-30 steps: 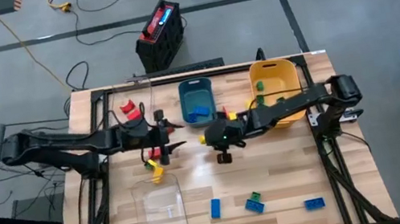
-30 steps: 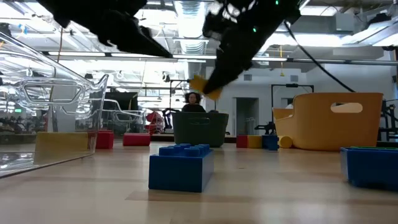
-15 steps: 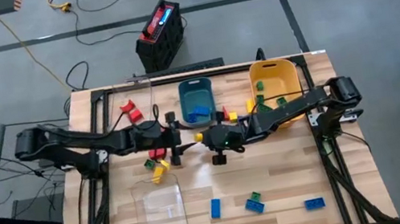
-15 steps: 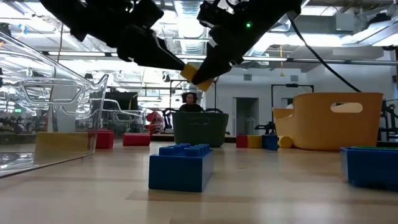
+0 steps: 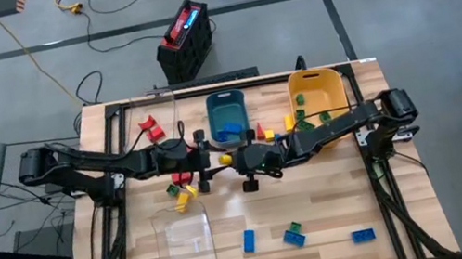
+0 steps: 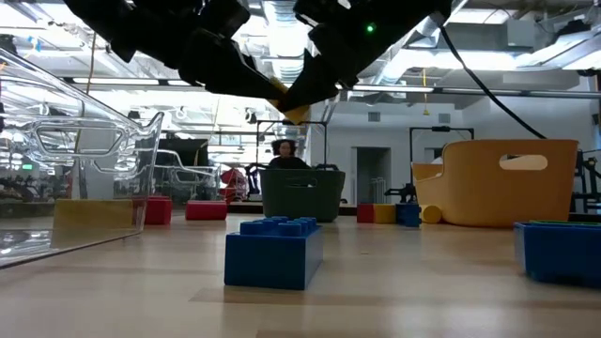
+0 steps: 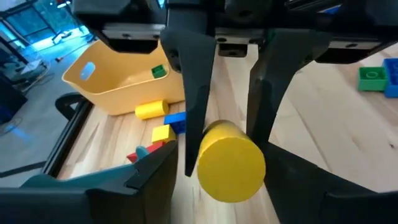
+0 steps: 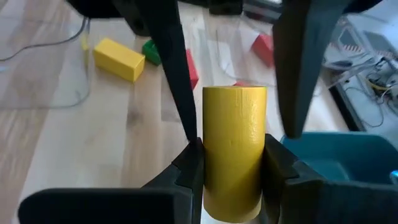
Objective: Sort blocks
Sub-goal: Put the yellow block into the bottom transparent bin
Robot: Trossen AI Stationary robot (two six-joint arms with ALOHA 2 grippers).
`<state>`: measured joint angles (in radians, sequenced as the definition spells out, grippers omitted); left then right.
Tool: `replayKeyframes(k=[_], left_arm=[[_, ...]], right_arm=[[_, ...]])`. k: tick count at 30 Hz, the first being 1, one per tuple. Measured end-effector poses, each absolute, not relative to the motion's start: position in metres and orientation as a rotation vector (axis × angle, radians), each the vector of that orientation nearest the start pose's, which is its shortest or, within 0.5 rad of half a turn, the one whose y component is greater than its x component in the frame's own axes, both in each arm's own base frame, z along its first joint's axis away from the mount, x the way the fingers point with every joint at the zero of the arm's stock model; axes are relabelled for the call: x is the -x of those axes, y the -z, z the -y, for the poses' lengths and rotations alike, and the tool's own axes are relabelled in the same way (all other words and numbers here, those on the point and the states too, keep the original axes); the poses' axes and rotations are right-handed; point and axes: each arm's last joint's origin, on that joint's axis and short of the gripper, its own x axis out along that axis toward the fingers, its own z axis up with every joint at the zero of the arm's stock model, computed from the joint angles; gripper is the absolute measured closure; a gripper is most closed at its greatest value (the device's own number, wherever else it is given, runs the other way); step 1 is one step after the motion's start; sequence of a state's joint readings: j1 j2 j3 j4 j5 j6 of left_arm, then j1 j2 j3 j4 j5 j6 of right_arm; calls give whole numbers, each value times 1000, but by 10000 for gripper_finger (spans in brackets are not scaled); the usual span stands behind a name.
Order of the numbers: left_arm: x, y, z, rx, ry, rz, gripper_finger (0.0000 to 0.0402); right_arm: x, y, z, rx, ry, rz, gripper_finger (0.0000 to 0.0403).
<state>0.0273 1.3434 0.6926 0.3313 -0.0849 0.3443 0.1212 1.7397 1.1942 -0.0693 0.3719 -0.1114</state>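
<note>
A yellow cylinder block (image 8: pixel 233 124) hangs in the air over the table's middle, with my right gripper (image 5: pixel 236 159) shut on it. The block points toward my left gripper (image 5: pixel 208 161), which faces it from the table's left. That gripper is open, and its two fingers (image 8: pixel 171 68) stand on either side of the block's free end (image 7: pixel 231 163). In the low view only a sliver of the yellow block (image 6: pixel 293 113) shows between the two dark grippers. Other blocks lie on the table: blue ones (image 5: pixel 249 240) near the front, red and yellow ones (image 5: pixel 182 197) at the left. My right gripper pinches the cylinder's round side (image 8: pixel 208 168) between its two fingers, at one end. The cylinder lies along the fingers and sticks out past their tips toward the table's left. It is lifted clear of the table. Whether my left gripper's fingers touch the cylinder, I cannot tell.
A teal bin (image 5: pixel 228 116) and a yellow bin (image 5: pixel 317 96) stand at the far edge, each with blocks inside. A clear tray (image 5: pixel 189 245) lies at the near left. A big blue block (image 6: pixel 272 252) sits close to the low camera.
My left gripper has moved toward the table's right, up to the yellow cylinder. My right gripper has carried the cylinder a little toward the left and tipped it nearer to level, so the two grippers now meet at the block.
</note>
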Motion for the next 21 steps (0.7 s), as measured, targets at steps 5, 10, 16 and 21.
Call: replayKeyframes(k=[5, 10, 16, 21], left_arm=[[-283, -230, -9, -370, -33, -334, 262], [-283, -229, -9, -393, -11, -337, 283], [-276, -232, -9, -368, -9, -390, 283], [-256, -265, -2, -298, 9, -444, 283]], right_arm=[[-381, -233, -37, 253, 209, -610, 298], [-381, -234, -39, 241, 208, -601, 260], [-375, -231, -37, 195, 221, -666, 183], [-365, -227, -34, 166, 240, -737, 158]])
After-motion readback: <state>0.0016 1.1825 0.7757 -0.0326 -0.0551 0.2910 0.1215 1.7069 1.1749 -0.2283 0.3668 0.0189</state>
